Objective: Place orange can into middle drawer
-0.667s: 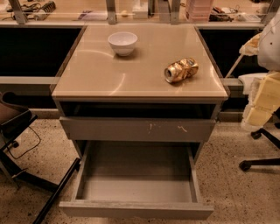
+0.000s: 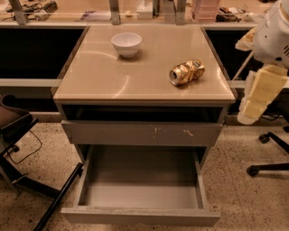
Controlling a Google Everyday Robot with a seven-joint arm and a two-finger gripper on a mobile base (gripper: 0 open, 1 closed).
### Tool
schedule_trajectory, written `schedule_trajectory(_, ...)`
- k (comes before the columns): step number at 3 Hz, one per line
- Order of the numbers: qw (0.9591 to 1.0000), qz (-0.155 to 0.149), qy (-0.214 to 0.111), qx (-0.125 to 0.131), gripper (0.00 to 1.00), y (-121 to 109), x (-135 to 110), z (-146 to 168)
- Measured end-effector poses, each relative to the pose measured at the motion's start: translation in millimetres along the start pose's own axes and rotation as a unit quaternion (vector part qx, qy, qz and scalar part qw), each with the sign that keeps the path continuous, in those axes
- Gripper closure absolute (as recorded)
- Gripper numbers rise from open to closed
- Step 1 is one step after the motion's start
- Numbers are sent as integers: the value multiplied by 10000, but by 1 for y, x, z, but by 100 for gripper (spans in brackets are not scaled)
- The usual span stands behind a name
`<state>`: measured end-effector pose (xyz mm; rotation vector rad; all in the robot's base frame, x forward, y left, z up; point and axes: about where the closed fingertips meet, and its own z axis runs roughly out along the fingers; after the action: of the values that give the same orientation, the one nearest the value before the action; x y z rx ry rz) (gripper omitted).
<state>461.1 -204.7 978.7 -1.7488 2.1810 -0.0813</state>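
Note:
The orange can [image 2: 186, 72], dented and golden with a silver end, lies on its side on the right part of the tan cabinet top [image 2: 104, 72]. The middle drawer [image 2: 140, 216] is pulled out low at the front, with its grey box open and nothing in it. My gripper [image 2: 248, 116] hangs on the white and cream arm at the right edge, beside the cabinet's right side. It is to the right of the can, above the level of the top, and holds nothing that I can see.
A white bowl [image 2: 126, 43] stands at the back of the top. Above the open drawer is a shut grey drawer front with white scratch marks [image 2: 144, 133]. Chair legs [image 2: 54, 203] stand at the left, and a chair base [image 2: 271, 153] at the right. A cluttered counter [image 2: 144, 11] runs behind.
The arm with the gripper has shifted slightly left, closer to the cabinet's right side. The can, the bowl and the drawer have not moved.

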Motion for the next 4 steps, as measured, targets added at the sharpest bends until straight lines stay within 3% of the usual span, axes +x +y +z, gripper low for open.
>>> schedule_trajectory(1, 9990, -268, -344, -113, 0, -31, -30, 19)
schedule_trajectory(2, 9948, -495, -848, -278, 0, -71, -67, 50)
schedule_trajectory(3, 9948, -495, -849, -278, 0, -71, -68, 50)
schedule_trajectory(4, 9897, -703, -1209, -292, 0, -94, -78, 61)
